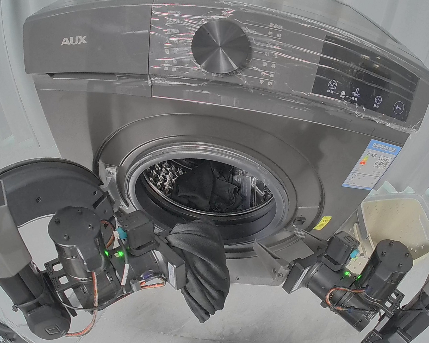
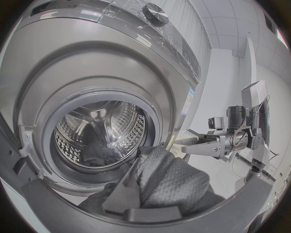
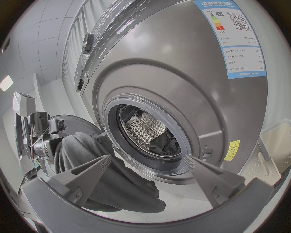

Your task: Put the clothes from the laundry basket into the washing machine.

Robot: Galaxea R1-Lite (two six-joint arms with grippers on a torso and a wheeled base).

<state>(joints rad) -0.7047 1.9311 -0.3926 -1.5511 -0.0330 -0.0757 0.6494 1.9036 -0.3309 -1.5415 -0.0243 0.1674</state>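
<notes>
The left gripper [image 1: 176, 256] is clenched on a black, dimple-textured garment [image 1: 201, 267] that hangs with its long axis vertical, tail downward, just before the washing machine [image 1: 221, 123] mouth — cloth hides the fingertips — while the right gripper [image 1: 282, 247] stands spread and empty near the perforated cream laundry basket [image 1: 402, 219].

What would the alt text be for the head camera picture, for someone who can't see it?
The left pincer holds a dark garment just below the open mouth of a grey washing machine, with dark clothes already in the drum. The right pincer hangs open and empty to the right, near a pale laundry basket.
</notes>
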